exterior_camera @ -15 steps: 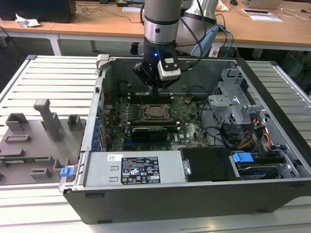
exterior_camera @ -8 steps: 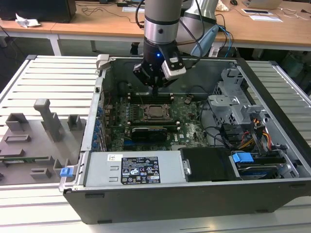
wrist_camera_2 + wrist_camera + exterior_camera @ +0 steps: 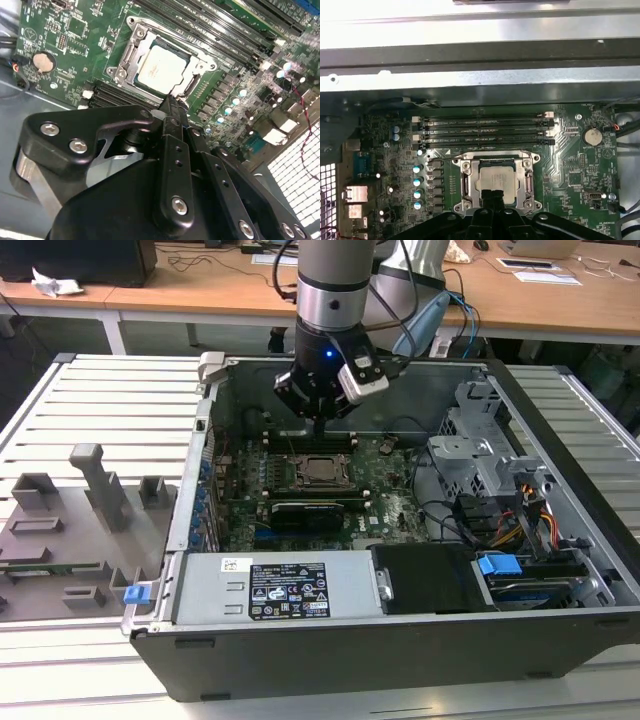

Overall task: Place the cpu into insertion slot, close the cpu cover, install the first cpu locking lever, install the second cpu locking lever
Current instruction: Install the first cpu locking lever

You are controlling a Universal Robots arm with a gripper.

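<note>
Gripper hangs from the arm inside an open computer case, its tips low over the green board. Its two black fingers are pressed together with nothing between them.

In the exterior view the tips sit over the memory slots, just beyond the socket area at the board's middle. In both wrist views the closed tips overlap one edge of the socket; whether they touch it cannot be told.

The cpu, a small pale silver square, lies flat in the slot, which shows as a dark band along one side of the chip. In the second wrist view the cpu is framed on all sides by metal. The cover, a dull silver frame with a square window, lies down flat around the chip, and the chip's top shows through the window.

Four long black memory slots run side by side just beside the socket. A round coin battery sits on the board, well apart from the socket.

At the near end of the case lies a grey power supply with a label. On the exterior view's left, outside the case, a grey tray holds upright blocks.
</note>
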